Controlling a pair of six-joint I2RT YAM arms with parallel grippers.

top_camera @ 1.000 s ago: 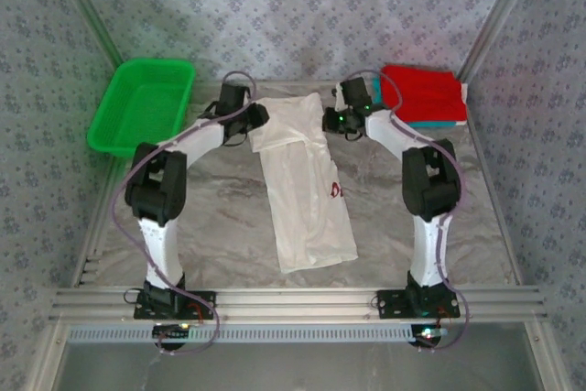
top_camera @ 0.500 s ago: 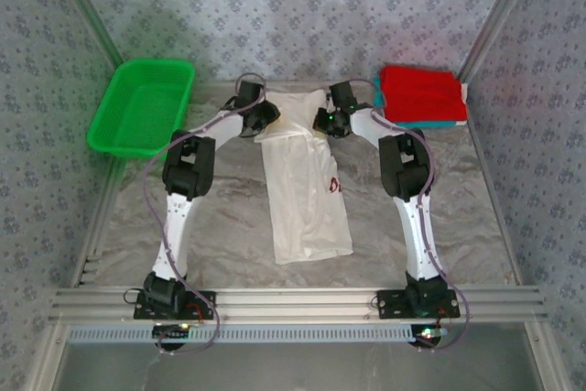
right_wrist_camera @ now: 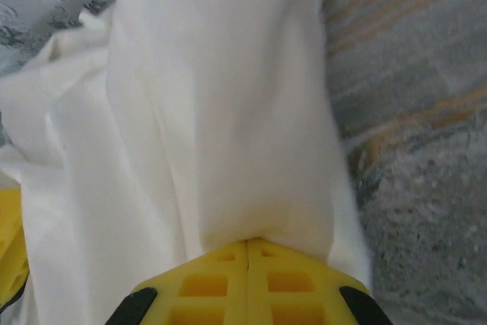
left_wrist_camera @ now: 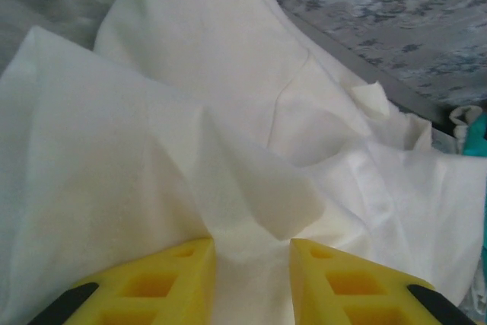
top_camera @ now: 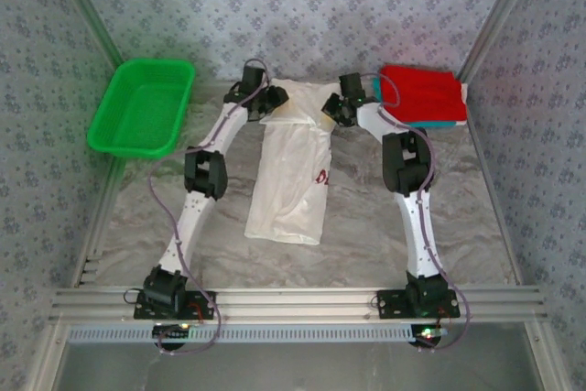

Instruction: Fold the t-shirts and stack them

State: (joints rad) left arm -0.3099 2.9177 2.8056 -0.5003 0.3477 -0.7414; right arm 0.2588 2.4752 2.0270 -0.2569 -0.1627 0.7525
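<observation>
The white t-shirt lies as a long narrow strip down the middle of the table, its red print showing at the right edge. Its far end is bunched between both grippers at the back. My left gripper holds its yellow fingers apart, with loose puckered cloth lying between them. My right gripper is shut, with a fold of the white cloth pinched at its tips. A folded red shirt rests on a teal one at the back right.
A green plastic basket stands at the back left. The marbled table top is bare on both sides of the shirt. Patterned walls close in the back and sides. A teal edge shows at the right of the left wrist view.
Both arms have stretched toward the back wall, dragging the shirt's far end with them. Its near end has slid away from the front edge. The left fingers have spread apart.
</observation>
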